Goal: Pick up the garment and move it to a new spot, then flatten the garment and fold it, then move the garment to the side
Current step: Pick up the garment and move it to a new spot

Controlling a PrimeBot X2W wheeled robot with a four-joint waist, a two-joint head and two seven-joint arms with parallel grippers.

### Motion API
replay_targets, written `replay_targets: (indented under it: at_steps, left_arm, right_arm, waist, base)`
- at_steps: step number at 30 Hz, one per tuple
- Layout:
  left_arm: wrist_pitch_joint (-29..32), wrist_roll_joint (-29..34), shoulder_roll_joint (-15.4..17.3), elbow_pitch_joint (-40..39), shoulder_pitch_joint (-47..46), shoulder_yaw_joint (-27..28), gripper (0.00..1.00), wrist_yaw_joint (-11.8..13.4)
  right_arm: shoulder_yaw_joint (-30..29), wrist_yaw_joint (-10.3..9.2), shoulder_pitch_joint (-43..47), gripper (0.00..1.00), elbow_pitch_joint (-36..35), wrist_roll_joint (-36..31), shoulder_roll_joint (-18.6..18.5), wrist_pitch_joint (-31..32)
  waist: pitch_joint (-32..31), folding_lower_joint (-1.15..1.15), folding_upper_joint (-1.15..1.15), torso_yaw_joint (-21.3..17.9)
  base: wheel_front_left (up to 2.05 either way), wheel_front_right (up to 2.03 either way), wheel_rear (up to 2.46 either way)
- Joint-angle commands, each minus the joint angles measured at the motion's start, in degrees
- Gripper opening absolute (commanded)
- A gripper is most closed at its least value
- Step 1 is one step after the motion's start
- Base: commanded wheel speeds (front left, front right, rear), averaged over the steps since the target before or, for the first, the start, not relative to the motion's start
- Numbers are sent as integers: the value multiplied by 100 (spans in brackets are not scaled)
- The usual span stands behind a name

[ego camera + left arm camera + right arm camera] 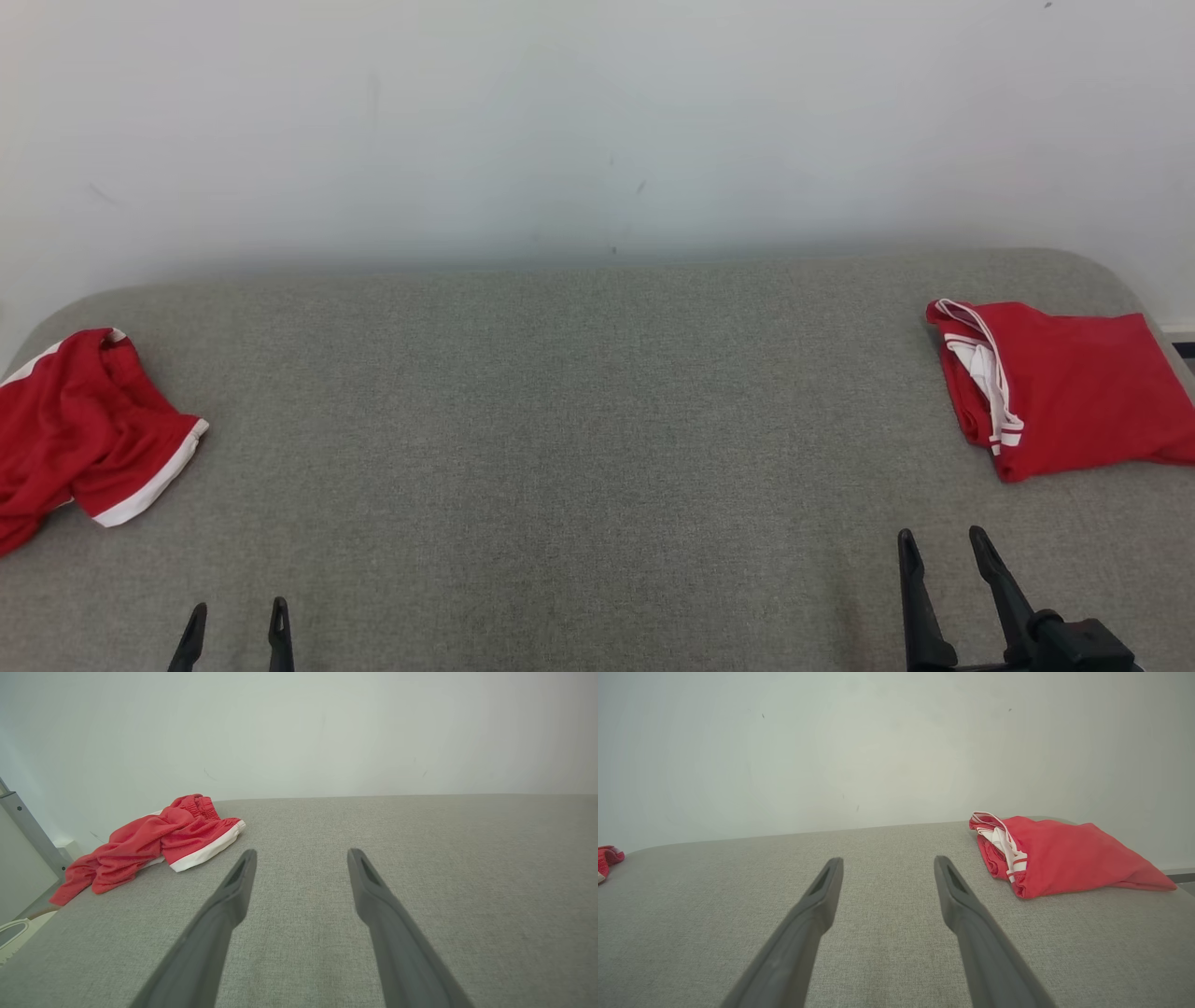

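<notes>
The left gripper and the right gripper hang over the grey padded table, each with its fingers spread wide and holding nothing. Ahead of and between the two pairs of fingers, open cloth runs to the far edge against the white wall. The crumpled red garment, white-hemmed, lies ahead and well left of the left fingers, reaching the table's left edge, while the folded red garment lies ahead and slightly right of the right fingers, near the right edge.
</notes>
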Motion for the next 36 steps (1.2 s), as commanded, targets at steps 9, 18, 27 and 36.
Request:
replay_targets:
  at_steps: [9, 18, 27, 36]
  left_arm:
    - [23, -34, 49, 18, 57, -41, 100, 51]
    - [80, -74, 83, 4, 108, -85, 100, 100]
    - [87, -126, 126, 24, 111, -112, 100, 115]
    - [80, -161, 146, 29, 120, -135, 100, 147]
  right_arm:
    - [-3, -13, -23, 100, 174, 75, 21, -7]
    - [3, -13, -104, 100, 501, 8, 20, 63]
    - [-10, -13, -163, 100, 302, -12, 21, 290]
    - [-32, -13, -64, 100, 157, 22, 21, 378]
  waist:
    - [-24, 0, 0, 6]
    - [-54, 0, 0, 20]
    - [-59, 0, 0, 18]
    - [-59, 0, 0, 39]
  base:
    - [0, 0, 0]
    - [0, 0, 0]
    - [0, 0, 0]
    - [0, 0, 0]
